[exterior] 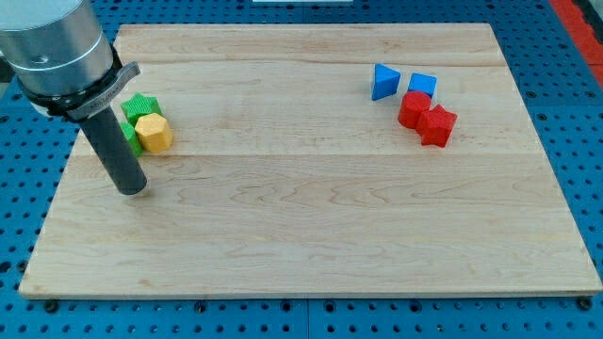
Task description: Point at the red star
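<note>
The red star (437, 125) lies at the view's upper right on the wooden board (311, 217). A second red block (413, 108) with a rounder shape touches its upper left side. My tip (133, 189) rests on the board at the view's left, far from the red star and just below a yellow hexagon block (154, 133).
Two blue blocks (384, 81) (423, 86) sit just above the red ones. A green star (141, 105) and another green block (131, 137), partly hidden by the rod, cluster with the yellow block. A blue pegboard table (28, 188) surrounds the board.
</note>
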